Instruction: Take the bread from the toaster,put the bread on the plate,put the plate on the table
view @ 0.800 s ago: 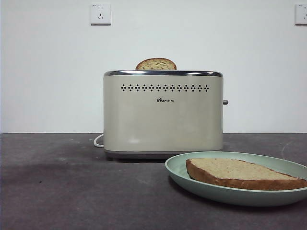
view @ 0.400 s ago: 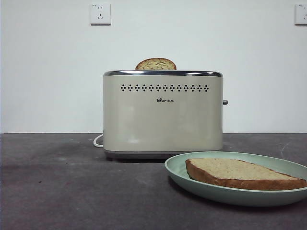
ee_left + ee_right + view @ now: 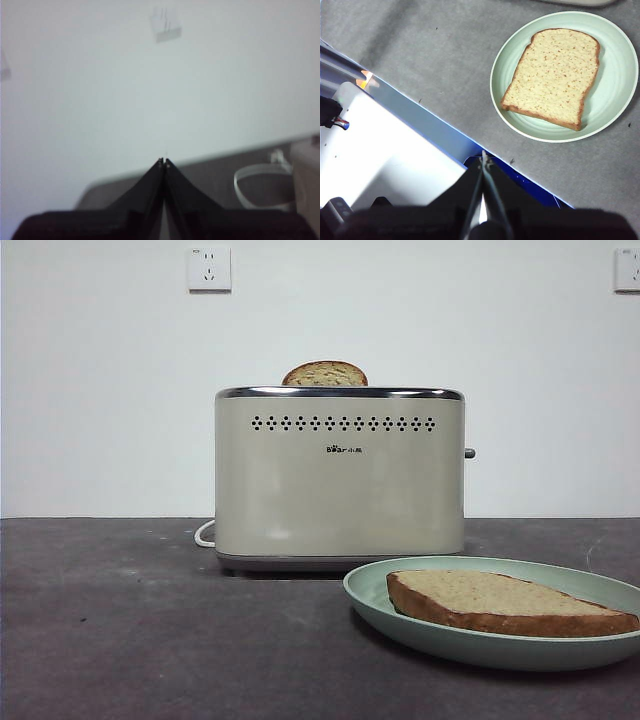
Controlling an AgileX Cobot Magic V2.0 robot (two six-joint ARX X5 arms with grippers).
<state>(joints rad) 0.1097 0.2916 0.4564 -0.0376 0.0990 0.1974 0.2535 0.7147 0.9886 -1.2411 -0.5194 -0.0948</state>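
Bread [image 3: 500, 601] lies flat on the plate [image 3: 420, 632], plate on the tabletop [image 3: 150, 640] just in front of the toaster [image 3: 340, 480]. Slice looks light, soft and crumbly, so pinch gently at the crust; the plate looks rigid and smooth, so take it by the rim. Left claw [image 3: 164, 162] and right claw [image 3: 484, 156] both closed on nothing, clear of everything.

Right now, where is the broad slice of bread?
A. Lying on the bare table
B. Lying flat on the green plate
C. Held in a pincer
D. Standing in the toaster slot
B. The broad slice of bread lies flat on the green plate, which rests on the table in front of the toaster; neither pincer holds anything.
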